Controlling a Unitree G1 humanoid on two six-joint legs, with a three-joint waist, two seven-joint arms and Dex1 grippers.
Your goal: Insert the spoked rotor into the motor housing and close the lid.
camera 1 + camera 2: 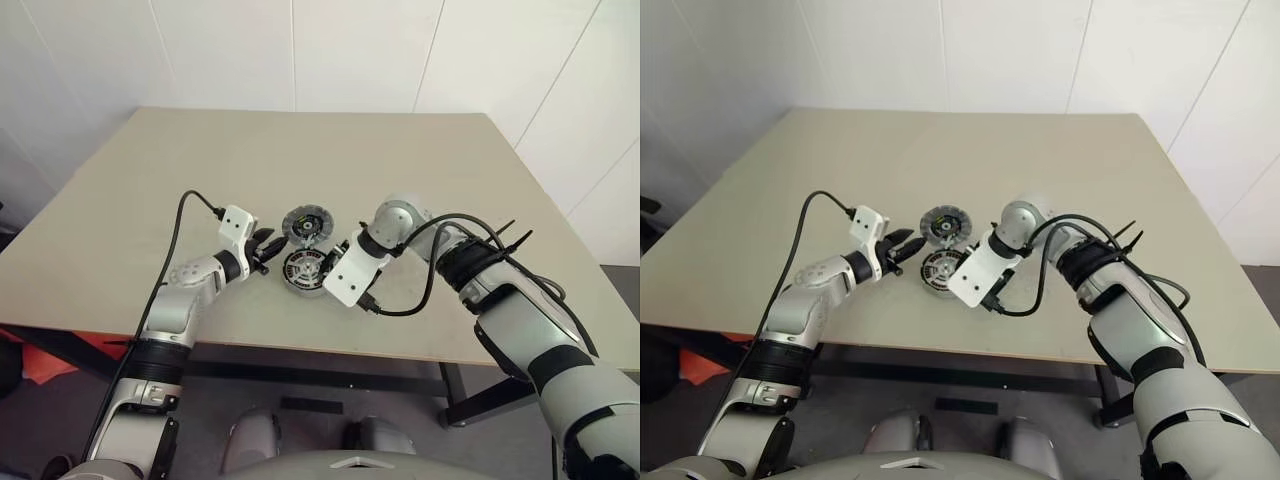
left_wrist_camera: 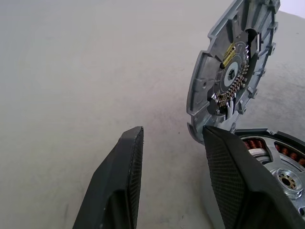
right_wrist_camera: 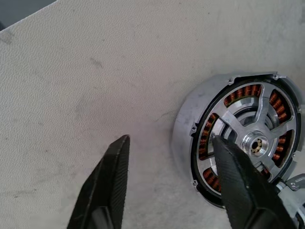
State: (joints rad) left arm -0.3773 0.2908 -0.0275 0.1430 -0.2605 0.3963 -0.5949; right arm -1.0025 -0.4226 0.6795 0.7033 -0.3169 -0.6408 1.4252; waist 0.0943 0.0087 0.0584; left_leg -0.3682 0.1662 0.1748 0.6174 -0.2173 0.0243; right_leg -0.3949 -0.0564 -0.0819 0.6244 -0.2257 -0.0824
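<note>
At the housing's right, the right gripper [image 3: 169, 183] angled steeply down over the right rim of the motor housing [image 1: 303, 271]. Its fingers stood spread, one hanging over the housing's wall and winding ring, the other over bare table [image 1: 120, 210], with nothing pinched between them. That straddle read as a set-up for bracing or nudging the housing's wall, not a grip already made.

The spoked rotor [image 3: 257, 131] sat inside the housing, its silver spokes lying over the copper windings and its hub centred. Insertion looked done; whether it was fully seated could not be told.

At the housing's left, the left gripper [image 2: 174, 164] pointed nearly level toward it, fingers parted and empty, one fingertip close beside the housing's edge. Probably it was placed there to stop the housing sliding.

Just beyond the housing, the lid [image 2: 233, 71] stood tilted on edge, inner face with its dark centre and green bits turned toward the left gripper, lower rim at the housing's far side. It seemed propped there, ready to be tipped shut. Closing was not yet done.
</note>
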